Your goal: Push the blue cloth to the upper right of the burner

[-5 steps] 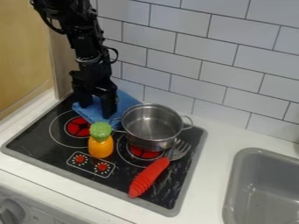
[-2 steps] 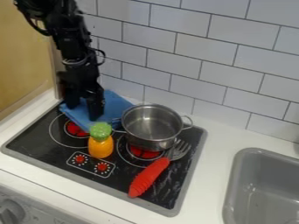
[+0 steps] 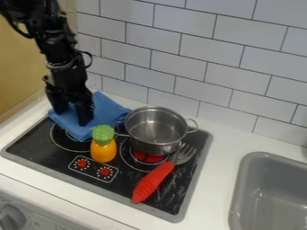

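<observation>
We see soft, fairly bright light spread evenly over the white counter and tiled wall, with gentle shading inside the sink. Pale reflections streak the black stovetop, and highlights glint on the metal pot.

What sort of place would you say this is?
Probably a toy kitchen: a small black stovetop with two red-marked dials, a grey basin-like sink, and a white tiled wall behind.

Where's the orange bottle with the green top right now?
In the camera view, the bottle stands on the stove, left of the middle, between the blue cloth and the two red knobs, just left of the pot.
</observation>
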Controlling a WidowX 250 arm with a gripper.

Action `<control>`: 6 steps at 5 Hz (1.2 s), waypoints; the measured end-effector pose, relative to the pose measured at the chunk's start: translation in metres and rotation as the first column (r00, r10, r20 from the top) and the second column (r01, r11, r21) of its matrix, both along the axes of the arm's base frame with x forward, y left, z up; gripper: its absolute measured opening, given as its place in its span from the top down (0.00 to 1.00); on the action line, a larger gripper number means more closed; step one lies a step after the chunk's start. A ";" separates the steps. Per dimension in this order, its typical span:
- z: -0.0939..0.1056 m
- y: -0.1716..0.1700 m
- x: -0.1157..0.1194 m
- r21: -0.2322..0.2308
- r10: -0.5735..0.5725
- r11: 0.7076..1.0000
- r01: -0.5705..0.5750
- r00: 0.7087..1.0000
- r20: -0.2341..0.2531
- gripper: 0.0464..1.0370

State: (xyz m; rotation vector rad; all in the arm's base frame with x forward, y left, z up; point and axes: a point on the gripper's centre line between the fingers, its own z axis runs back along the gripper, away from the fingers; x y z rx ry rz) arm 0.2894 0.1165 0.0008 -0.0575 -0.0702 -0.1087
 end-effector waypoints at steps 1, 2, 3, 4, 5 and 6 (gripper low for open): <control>0.000 0.003 -0.013 -0.007 0.016 1.000 -0.016 1.000 -0.005 0.04; 0.001 0.004 -0.031 -0.017 -0.001 1.000 0.001 1.000 -0.019 0.04; 0.003 0.005 -0.042 -0.013 -0.009 1.000 0.008 1.000 -0.020 0.04; 0.006 0.004 -0.053 -0.023 -0.012 1.000 0.012 1.000 -0.019 0.04; 0.010 0.002 -0.062 -0.035 -0.022 0.999 0.022 1.000 -0.016 0.04; 0.011 0.001 -0.066 -0.042 -0.041 0.998 0.040 0.999 -0.019 0.04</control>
